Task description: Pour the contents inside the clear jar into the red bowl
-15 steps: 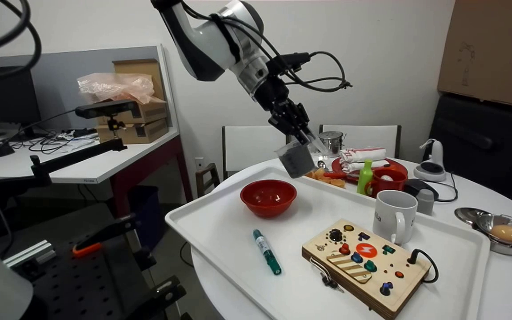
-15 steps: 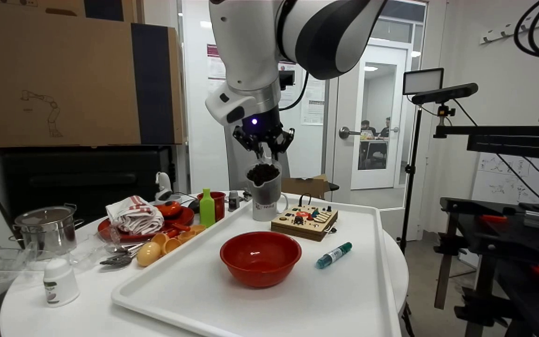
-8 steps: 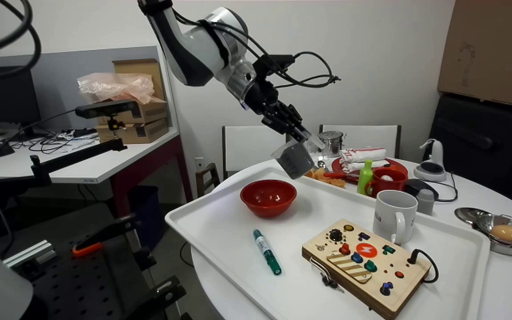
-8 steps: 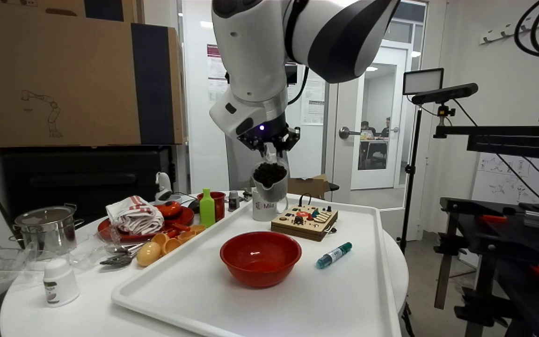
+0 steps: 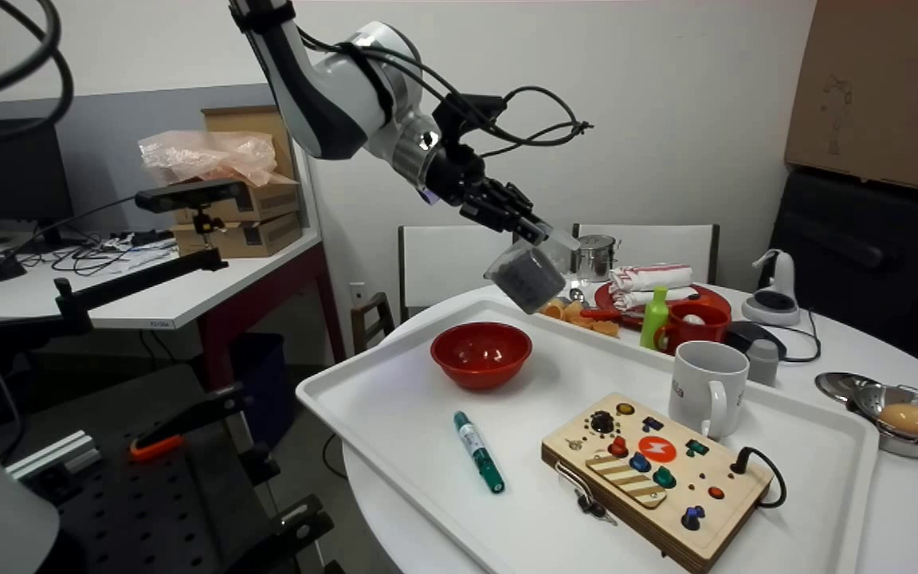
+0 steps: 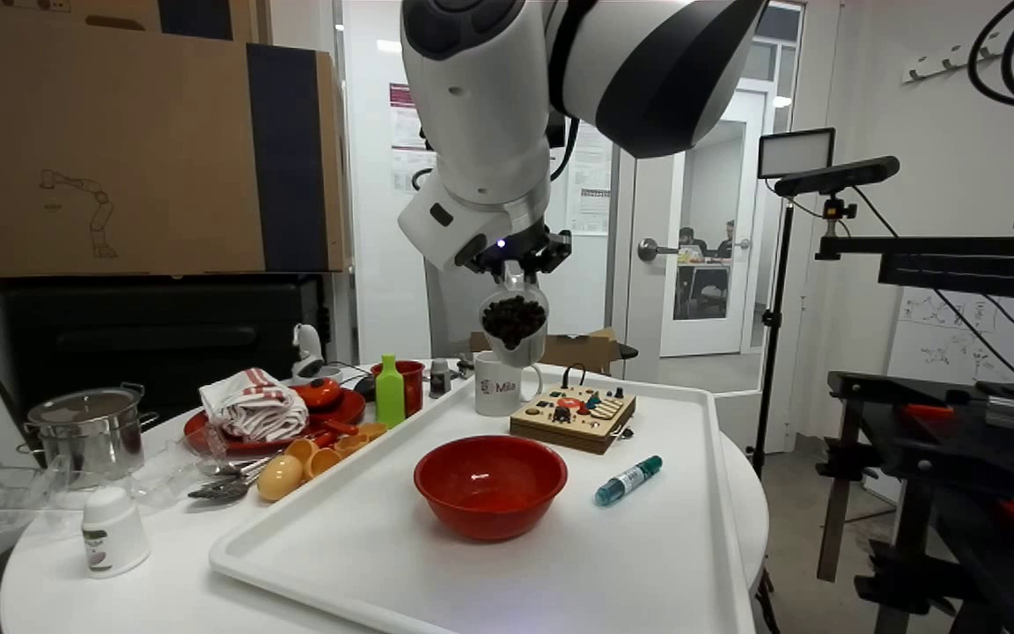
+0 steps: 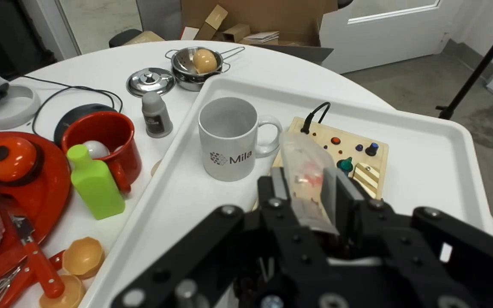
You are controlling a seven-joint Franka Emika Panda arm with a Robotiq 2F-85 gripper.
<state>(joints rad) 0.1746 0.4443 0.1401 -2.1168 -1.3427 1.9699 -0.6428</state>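
While the gripper (image 5: pixel 537 233) holds the clear jar (image 5: pixel 526 277) in the air above the tray (image 5: pixel 395 414), the step in hand appears to be the carry into the pour. In an exterior view the jar hangs tilted, its mouth turned toward the side of the red bowl (image 5: pixel 480 360), and seems to stand short of it. Sound practice is to bring the mouth over the bowl's middle at the present tilt, to come down near the rim, and only then to tip farther, slowly, so that the load rolls rather than bounces out.

In the wrist view the jaws stand narrow, the jar's see-through handle (image 7: pixel 306 164) pinched between them; the fingers (image 7: pixel 278 222) hide most of the body. Held by its handle alone, the jar may twist as the load shifts, so a smooth, even turn is advisable. The white mug (image 7: pixel 229 141) stands upright on the tray.

In an exterior view the jar shows as a greyish, translucent cylinder with a pouring lip (image 6: pixel 518 350) lowermost. Dark pieces (image 6: pixel 513 319) lie inside, visible through the opening; none shows in the glossy bowl.
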